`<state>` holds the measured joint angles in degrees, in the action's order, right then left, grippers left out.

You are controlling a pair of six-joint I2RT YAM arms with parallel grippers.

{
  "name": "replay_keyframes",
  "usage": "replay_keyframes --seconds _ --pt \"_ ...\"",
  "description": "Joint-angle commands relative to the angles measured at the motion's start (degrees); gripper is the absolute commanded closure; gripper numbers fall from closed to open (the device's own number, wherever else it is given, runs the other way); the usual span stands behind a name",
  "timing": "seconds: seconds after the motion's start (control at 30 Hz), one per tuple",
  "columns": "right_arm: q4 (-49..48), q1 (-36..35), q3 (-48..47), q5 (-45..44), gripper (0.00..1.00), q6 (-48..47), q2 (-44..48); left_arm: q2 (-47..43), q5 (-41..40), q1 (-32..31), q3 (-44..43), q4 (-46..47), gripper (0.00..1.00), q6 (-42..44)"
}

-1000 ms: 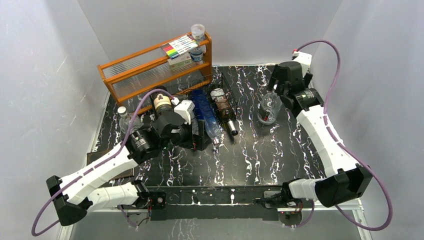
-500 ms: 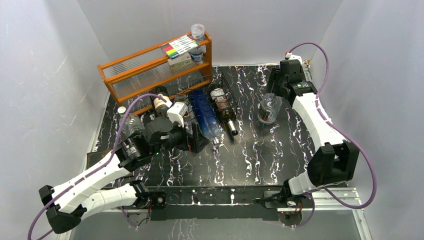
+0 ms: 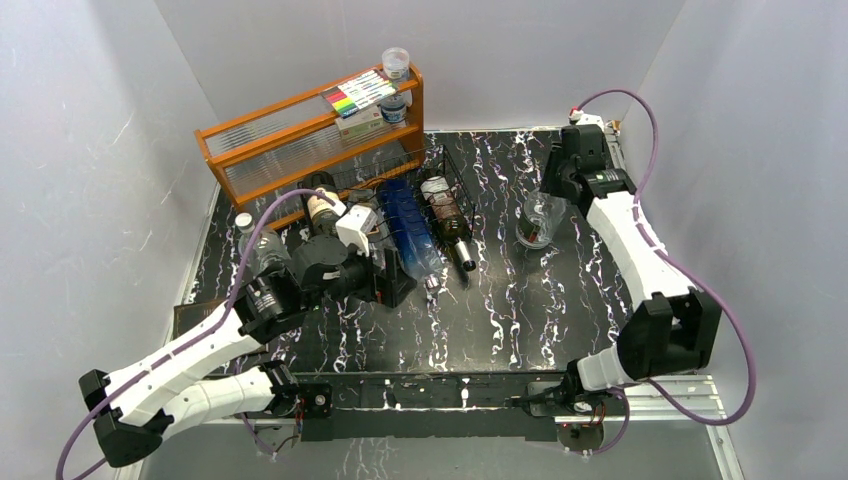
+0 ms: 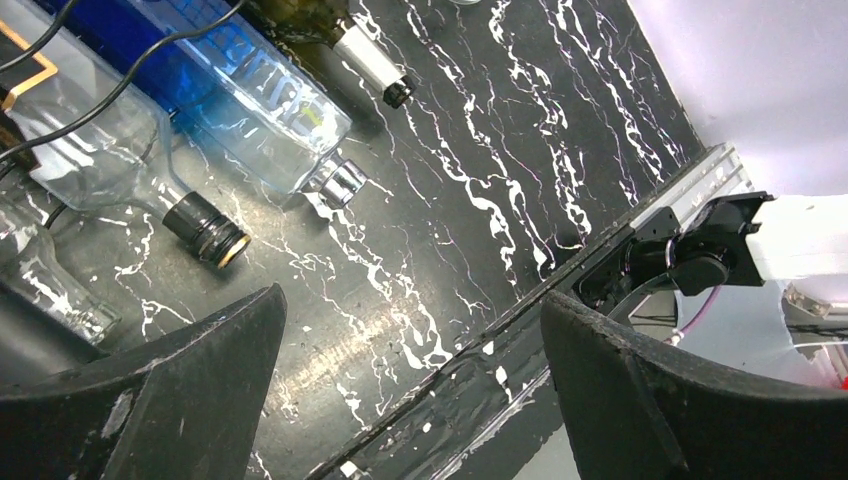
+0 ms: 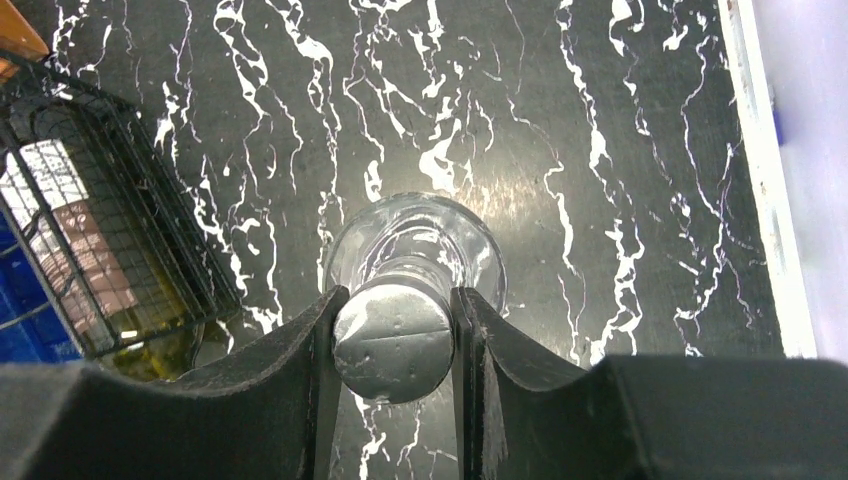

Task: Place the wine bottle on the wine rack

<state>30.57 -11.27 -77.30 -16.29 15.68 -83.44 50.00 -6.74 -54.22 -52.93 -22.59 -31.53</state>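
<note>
Now at the grasp step. Black marbled table [image 3: 520, 310] noted first, with orange shelf [image 3: 300, 140] at far left. Wine rack [image 3: 455, 185] just near-right of the shelf, already loaded with a blue bottle [image 3: 405, 225] and a brown bottle [image 3: 445, 215] on their sides, necks toward the near edge. Left gripper [image 4: 410, 305] at the near-left side of the rack, jaws spread wide, nothing between them. Right gripper [image 5: 395, 305] over the far right of the table, jaws clenched on the silver cap [image 5: 392, 350] of the wine bottle [image 3: 536, 218], one pad against each side. Bottle of clear glass, upright on the table, right of the rack and apart from it; judged not yet lifted.

Next, by estimate: lift straight up by the neck, carry left, tip to horizontal, lay into a free cradle. Free cradle not identifiable from these views. Hold only at the cap, so swing or slip likely on tilting; slow tilt advised, perhaps with support from the left gripper.
</note>
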Motion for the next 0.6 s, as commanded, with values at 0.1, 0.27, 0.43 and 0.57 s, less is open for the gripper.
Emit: replay_keyframes --seconds 0.1,0.27,0.43,0.57 --pt "1.17 0.19 3.83 8.31 0.87 5.47 12.15 3.51 7.27 -0.26 0.11 7.52 0.02 5.68" --pt "0.39 0.21 9.51 13.06 0.87 12.20 20.12 9.41 9.37 -0.25 -1.88 11.95 0.02 6.02" --pt "-2.94 0.23 17.66 15.25 0.88 18.45 24.46 14.36 10.73 -0.38 -2.37 16.36 0.02 4.14" --pt "-4.94 0.19 22.27 15.69 0.88 22.18 28.48 16.14 10.47 -0.71 -2.44 18.27 0.02 2.20"
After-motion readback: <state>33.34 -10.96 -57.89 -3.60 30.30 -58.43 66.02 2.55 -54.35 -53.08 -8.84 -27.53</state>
